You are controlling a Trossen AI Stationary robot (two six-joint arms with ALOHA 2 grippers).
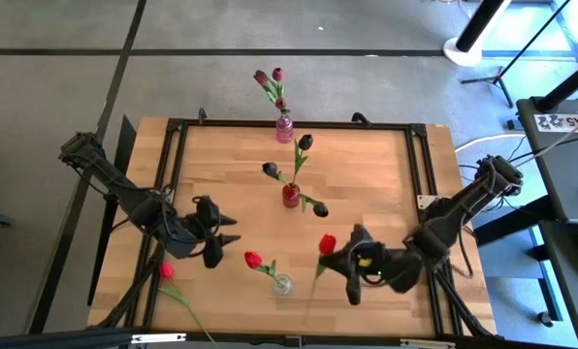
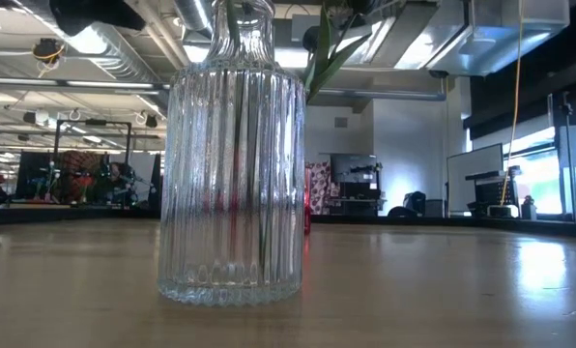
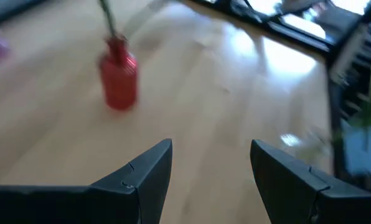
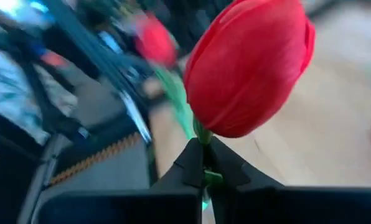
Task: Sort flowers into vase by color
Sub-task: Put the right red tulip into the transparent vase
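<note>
Right of centre, low in the high view, the right end effector [image 1: 339,260] is pinching a glossy red tulip [image 4: 248,65] by its green stem; the left end effector [image 3: 210,163] is hanging spread.

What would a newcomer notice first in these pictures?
Probably the bright red tulip, pinched by its stem just under the head in the right gripper near the table's front edge. Next, three vases in a line: pink vase at the back, red vase mid-table, clear vase in front.
</note>
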